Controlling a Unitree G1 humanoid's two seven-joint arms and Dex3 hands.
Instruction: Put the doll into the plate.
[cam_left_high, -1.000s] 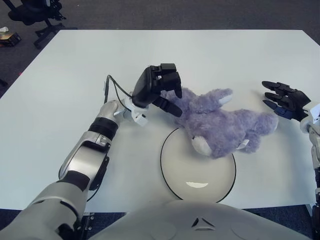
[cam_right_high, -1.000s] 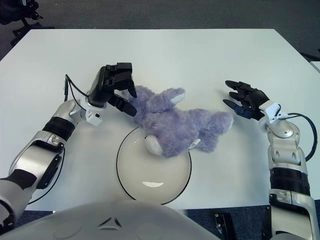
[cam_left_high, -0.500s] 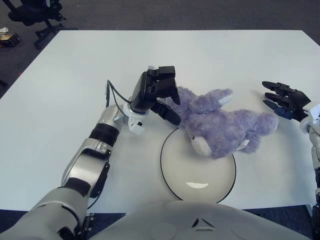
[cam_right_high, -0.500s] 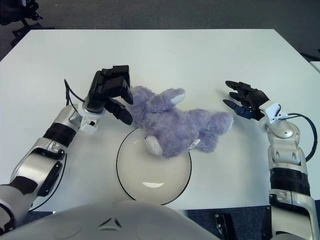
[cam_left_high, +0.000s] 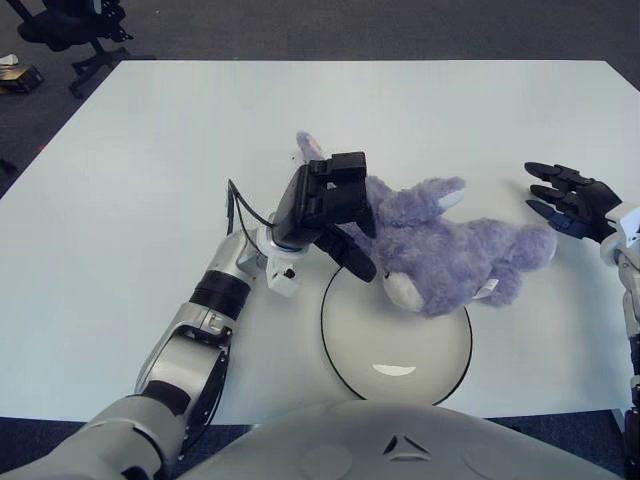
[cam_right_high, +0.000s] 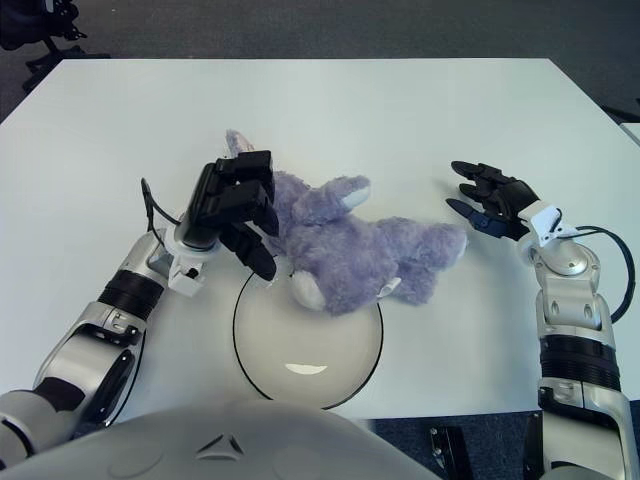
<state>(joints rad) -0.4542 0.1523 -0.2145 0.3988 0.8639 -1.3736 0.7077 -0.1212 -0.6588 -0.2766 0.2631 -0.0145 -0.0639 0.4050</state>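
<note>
Doll (cam_left_high: 450, 250), one, overlaps one plate (cam_left_high: 395, 345); left hand (cam_left_high: 325, 200) touches it.

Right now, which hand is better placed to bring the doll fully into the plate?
The left hand, probably. It is at the doll's left end, beside the plate's far-left rim, with closed fingers over the fur. The right hand shows open past the doll's right end, apart from it and farther from the plate.

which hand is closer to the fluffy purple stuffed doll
Left. The left hand is up against the fluffy purple stuffed doll at its left end, over the white round plate's rim; the right hand shows apart, beyond the doll's right end.
</note>
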